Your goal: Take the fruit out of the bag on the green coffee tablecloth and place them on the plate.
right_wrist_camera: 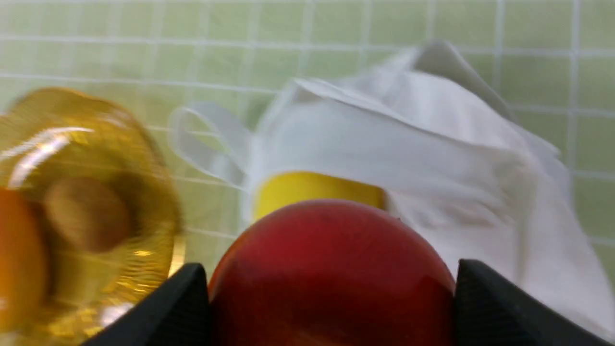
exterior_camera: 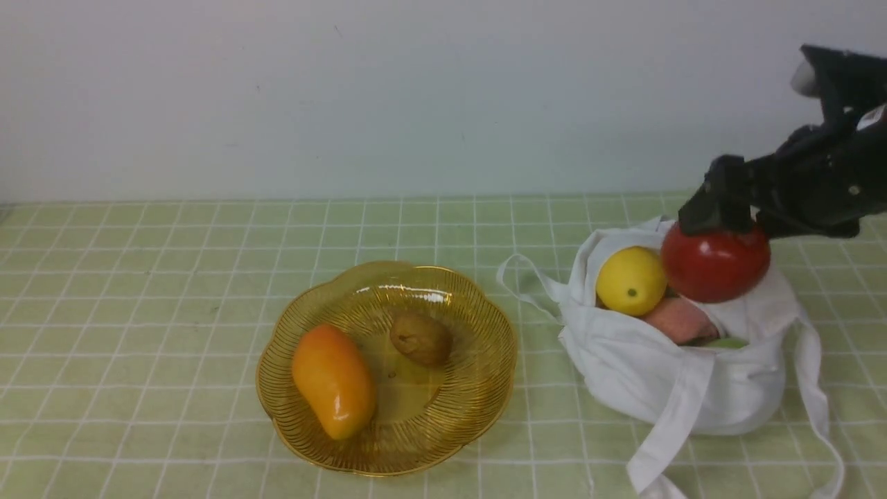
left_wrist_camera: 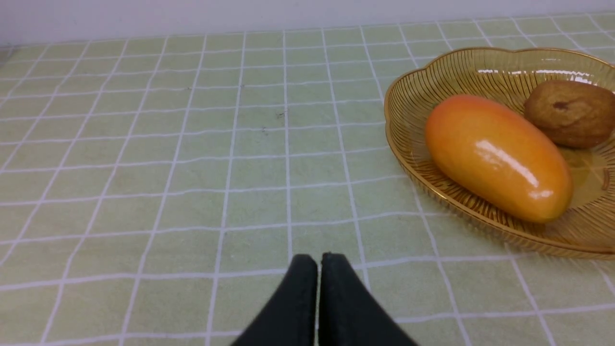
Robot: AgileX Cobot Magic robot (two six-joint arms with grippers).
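Observation:
My right gripper is shut on the red apple and holds it just above the open white bag; both jaws press its sides in the right wrist view, where the apple fills the gap. In the bag lie the yellow lemon, the pinkish fruit and a sliver of the green one. The amber plate sits to the left with an orange mango and a brown kiwi. My left gripper is shut and empty over the green tablecloth, left of the plate.
The bag's long strap handles trail over the tablecloth, one looping toward the plate, others toward the front edge. A plain white wall rises behind the table.

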